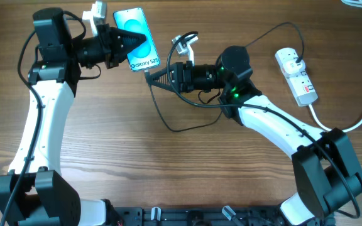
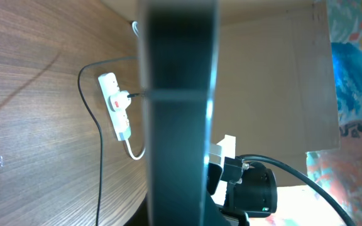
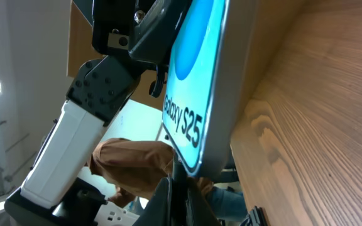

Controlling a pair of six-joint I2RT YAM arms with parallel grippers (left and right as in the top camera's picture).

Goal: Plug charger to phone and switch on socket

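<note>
The phone, teal screen up with "Galaxy S25" at its near end, is held above the table by my left gripper, which is shut on it. In the right wrist view the phone fills the centre. My right gripper is shut on the charger's connector, and the connector's tip meets the phone's bottom edge. Whether it is fully seated I cannot tell. The black charger cable loops across the table to the socket at the right. In the left wrist view the phone is a dark edge-on blur.
A thick white cord leaves the socket toward the table's right edge. The socket and cable also show in the left wrist view. Both arms meet over the table's far middle. The wood table is bare at the front.
</note>
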